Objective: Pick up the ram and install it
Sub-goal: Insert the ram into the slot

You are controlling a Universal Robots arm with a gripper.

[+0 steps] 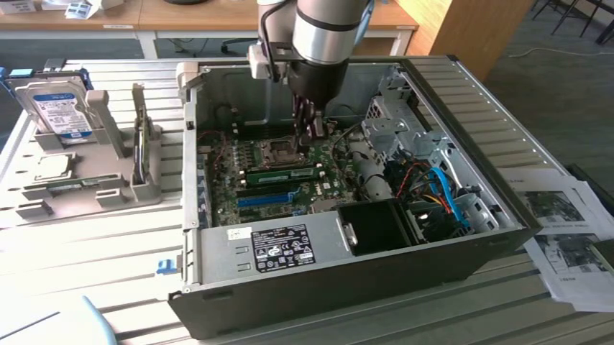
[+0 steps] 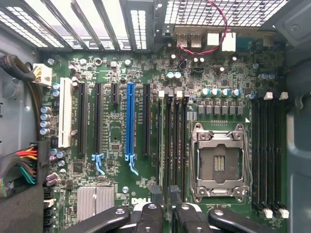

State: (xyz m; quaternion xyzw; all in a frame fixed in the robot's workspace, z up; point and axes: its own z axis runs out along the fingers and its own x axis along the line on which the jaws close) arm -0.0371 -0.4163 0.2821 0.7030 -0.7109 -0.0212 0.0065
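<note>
At the exterior view's left, a hard drive (image 1: 55, 108) stands in a grey holder (image 1: 106, 180). Inside the open case (image 1: 384, 280), the ram (image 1: 283, 175) sits on edge in a motherboard slot. Close above hangs the gripper (image 2: 165, 198), fingers narrowly apart, holding nothing.

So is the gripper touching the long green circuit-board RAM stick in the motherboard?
Apart. Exterior view: gripper hangs clear of the green RAM stick, bare motherboard between them.
</note>
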